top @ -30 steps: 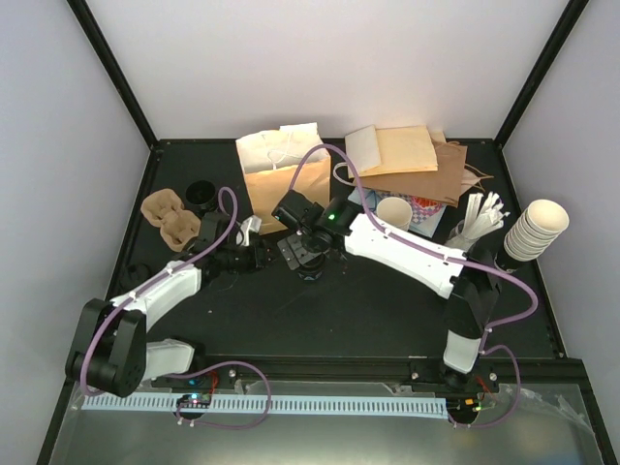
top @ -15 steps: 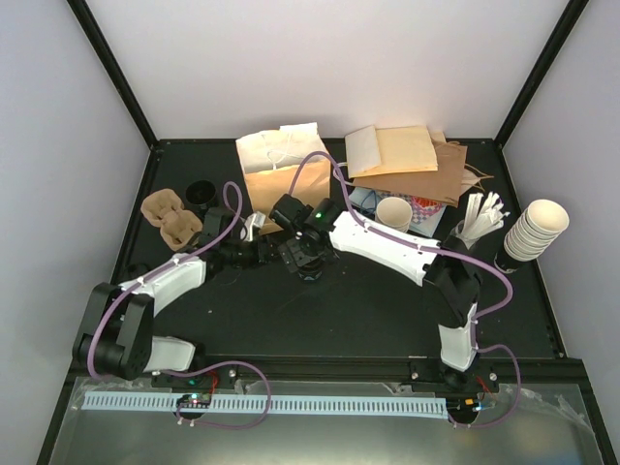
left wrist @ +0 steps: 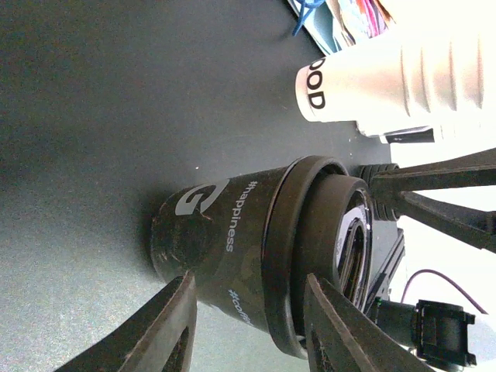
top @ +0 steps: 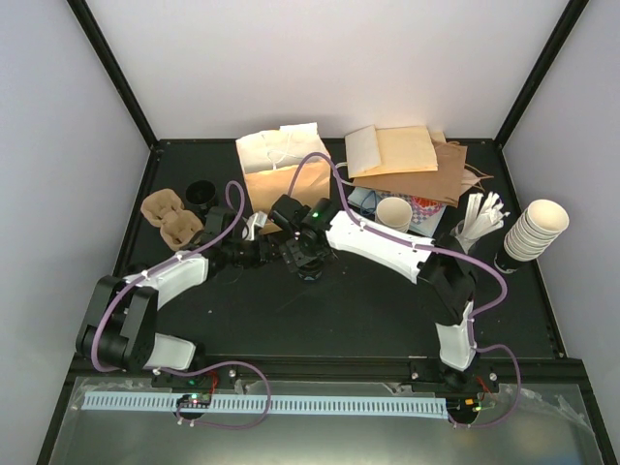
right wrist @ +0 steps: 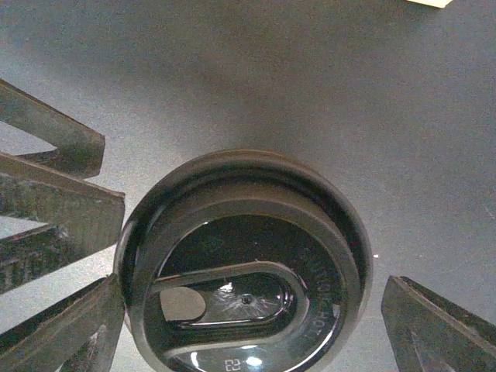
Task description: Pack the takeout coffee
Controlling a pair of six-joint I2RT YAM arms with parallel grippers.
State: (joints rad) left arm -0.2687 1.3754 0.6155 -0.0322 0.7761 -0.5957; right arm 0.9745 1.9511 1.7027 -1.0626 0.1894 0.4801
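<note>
- Top external: the left end effector (top: 263, 254) and the right end effector (top: 295, 254) meet nose to nose at the middle of the table (top: 368, 310), just in front of the brown paper bag (top: 266, 184). Their bodies mask whatever stands between them.
- Left wrist: there's the takeout coffee (left wrist: 232, 248), upright on the table and in shadow, black lid (left wrist: 310, 256) seated on top. The left end effector is released, its fingers (left wrist: 167, 329) parted, with the cup's side just past the tips. Whether they touch it cannot be told. A stack of lidless white cups (left wrist: 372, 77) stands beyond.
- Right wrist: straight down onto the lid. The right end effector is released, its fingers (right wrist: 438, 325) spread wide on either side of the lid, clasping nothing.
</note>
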